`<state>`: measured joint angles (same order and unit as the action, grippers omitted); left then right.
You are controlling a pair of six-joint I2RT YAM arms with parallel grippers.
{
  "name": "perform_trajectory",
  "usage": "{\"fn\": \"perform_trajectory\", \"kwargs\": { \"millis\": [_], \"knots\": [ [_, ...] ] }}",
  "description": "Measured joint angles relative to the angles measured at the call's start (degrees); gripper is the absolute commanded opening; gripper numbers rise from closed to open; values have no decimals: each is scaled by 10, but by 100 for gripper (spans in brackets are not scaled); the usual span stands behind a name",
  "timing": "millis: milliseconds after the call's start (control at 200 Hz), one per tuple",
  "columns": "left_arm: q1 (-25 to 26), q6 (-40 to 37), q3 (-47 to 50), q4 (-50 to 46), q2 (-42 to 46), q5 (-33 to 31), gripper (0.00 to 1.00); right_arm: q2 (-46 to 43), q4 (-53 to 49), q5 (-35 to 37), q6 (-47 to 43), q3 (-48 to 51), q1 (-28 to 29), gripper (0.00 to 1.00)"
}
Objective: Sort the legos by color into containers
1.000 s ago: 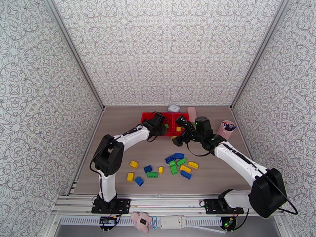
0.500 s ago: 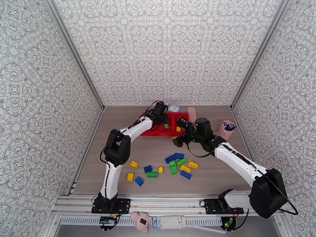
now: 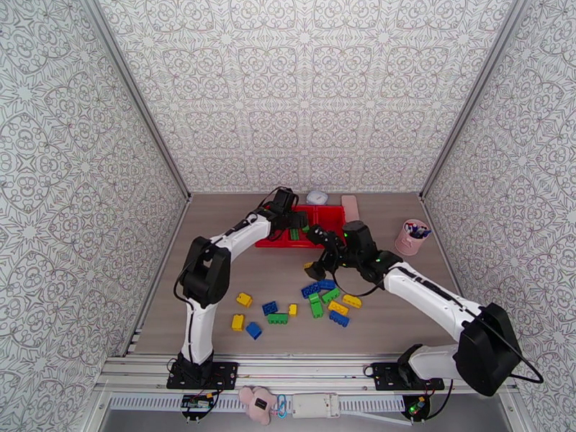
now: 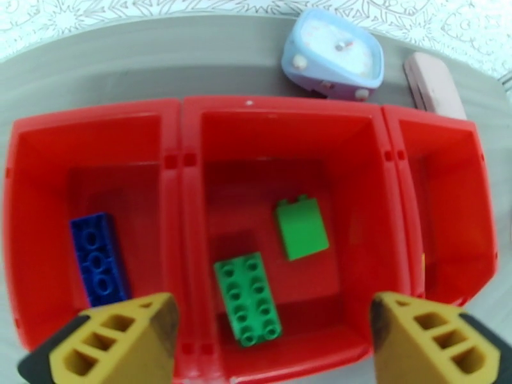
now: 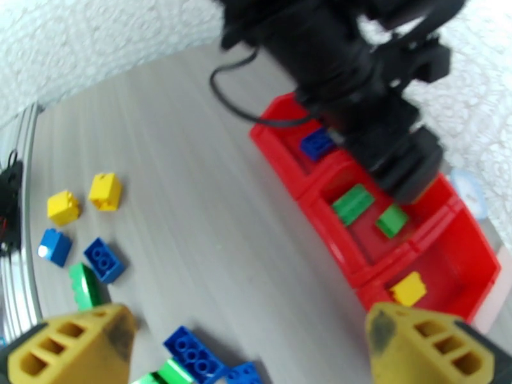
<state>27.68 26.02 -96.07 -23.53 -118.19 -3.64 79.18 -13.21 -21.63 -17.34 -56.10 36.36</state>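
Red three-bin tray (image 4: 281, 105) noted at the table's far side, a blue alarm clock (image 4: 334, 56) and pink case (image 4: 435, 84) just behind it. Left gripper (image 4: 272, 321) is held above the middle bin and right gripper (image 5: 249, 334) near the loose legos (image 3: 315, 305), both spread wide and empty. Binned: one blue brick (image 4: 96, 258), two green bricks (image 4: 302, 228), one yellow brick (image 5: 409, 289); loose: thirteen.

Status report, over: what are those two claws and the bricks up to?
Left gripper open, empty, over middle bin. Right gripper open, empty, near loose legos. Tray holds one blue lego, two green legos, one yellow lego. Nothing seen blocking.
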Motion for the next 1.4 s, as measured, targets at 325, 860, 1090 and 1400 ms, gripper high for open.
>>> {"fn": "perform_trajectory", "kwargs": {
  "millis": [325,860,1090,1400],
  "knots": [
    [-39,4,57,33,92,4,94,46,-89,22,-18,-18,138,100],
    [-45,5,74,38,96,4,95,204,-158,97,-52,-70,229,86],
    [-44,4,74,38,96,4,95,243,-158,111,-50,-87,229,69],
    [-44,3,85,41,96,4,96,252,-160,120,-42,-89,229,29]
  ]
}}
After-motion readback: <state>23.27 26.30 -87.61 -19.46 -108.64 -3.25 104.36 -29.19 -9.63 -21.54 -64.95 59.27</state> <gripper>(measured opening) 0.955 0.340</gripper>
